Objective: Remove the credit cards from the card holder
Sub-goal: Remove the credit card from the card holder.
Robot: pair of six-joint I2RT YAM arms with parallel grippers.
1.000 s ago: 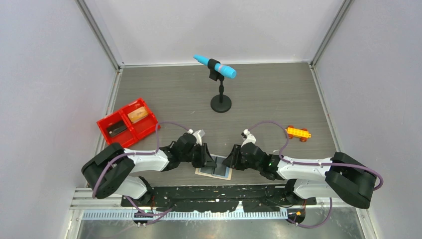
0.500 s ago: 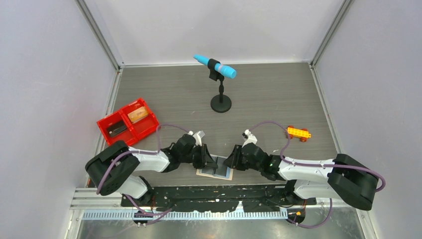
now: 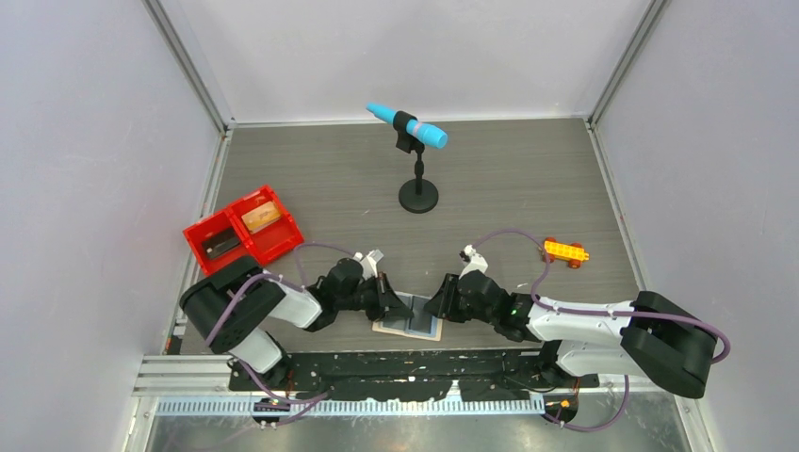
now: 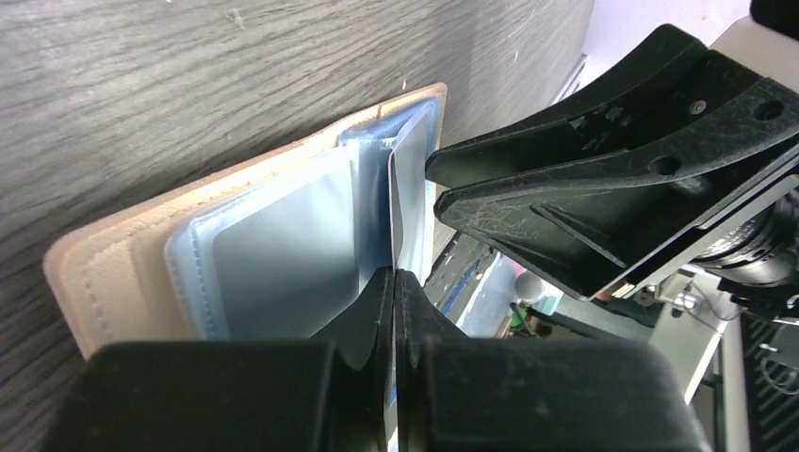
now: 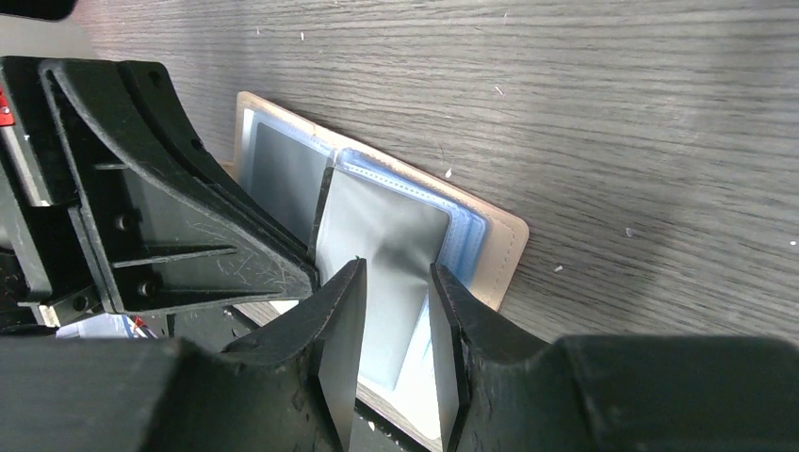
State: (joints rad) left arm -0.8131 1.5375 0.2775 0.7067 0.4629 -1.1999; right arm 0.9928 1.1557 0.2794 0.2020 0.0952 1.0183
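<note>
Grey table (image 3: pixel 509 179), near edge: holder (image 3: pixel 406 327) lies open, my left gripper (image 4: pixel 394 282) pinching a sleeve (image 4: pixel 398 184), right gripper (image 5: pixel 396 270) pressing on the holder with jaws slightly spread; next, I judge, comes teasing a card free.

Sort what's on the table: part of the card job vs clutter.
Job: card holder, left gripper pinching it, right gripper, tan card and dark card in the red tray.
Clutter: blue microphone, toy brick car.
</note>
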